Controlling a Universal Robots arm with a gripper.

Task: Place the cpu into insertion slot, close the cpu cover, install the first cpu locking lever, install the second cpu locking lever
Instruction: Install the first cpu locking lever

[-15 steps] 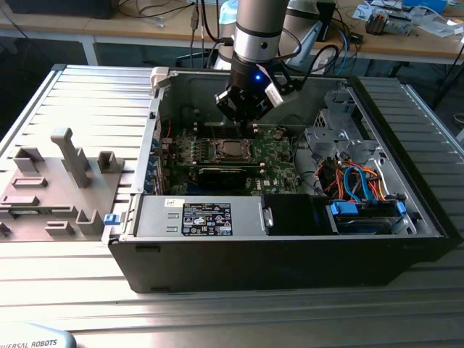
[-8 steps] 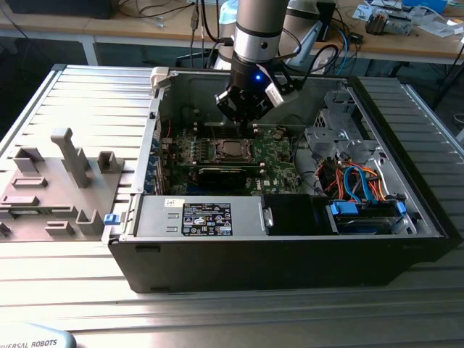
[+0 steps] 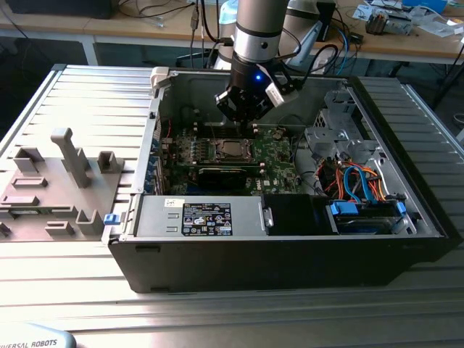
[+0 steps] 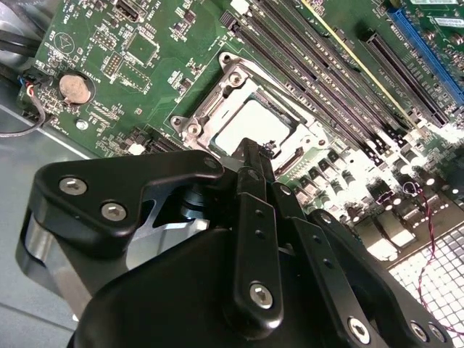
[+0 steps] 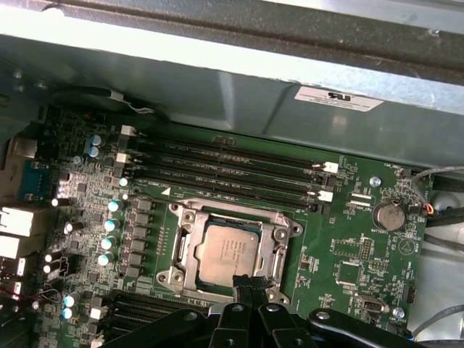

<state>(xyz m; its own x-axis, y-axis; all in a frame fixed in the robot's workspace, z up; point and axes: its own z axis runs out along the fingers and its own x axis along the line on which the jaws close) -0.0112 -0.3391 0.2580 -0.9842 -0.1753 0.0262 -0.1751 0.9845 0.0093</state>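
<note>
- Grey metal table (image 3: 217, 319) with long ridges holds a big black computer case (image 3: 290, 254), lying open on its side.
- Next to the case, on the exterior view's left, sits a grey tray (image 3: 51, 181) with holder shapes on it.
- Inside the case, the gripper (image 3: 253, 123) hangs low over the green board (image 5: 348, 246).
- Its fingers look pressed together. I see nothing clearly held between them.
- The cpu (image 5: 228, 254) lies flat inside the insertion slot (image 5: 176, 275), shiny side up.
- The cpu cover (image 5: 192, 246) looks like it is down, framing the chip.
- I cannot tell if the locking levers are hooked.
- In both wrist views the fingertips sit right at the edge of the slot, just beside the chip. I cannot tell if they touch it.
- What could go wrong, I think:
  - Pushing down too far could scratch the board or press on the chip.
  - A sideways slip could knock the little round parts (image 5: 109, 225) near the slot.
  - A thin lever could pop out from the closed tips.
- Room to move:
  - Long black slots (image 5: 232, 170) run close along one side of the slot.
  - A long black card (image 3: 225, 172) lies close on the other side.
  - The grey case wall (image 5: 217, 94) stands just past the long slots.
  - Blue and orange cables (image 3: 359, 181) sit well apart, on the exterior view's right.
  - Straight up looks like the most open way.
</note>
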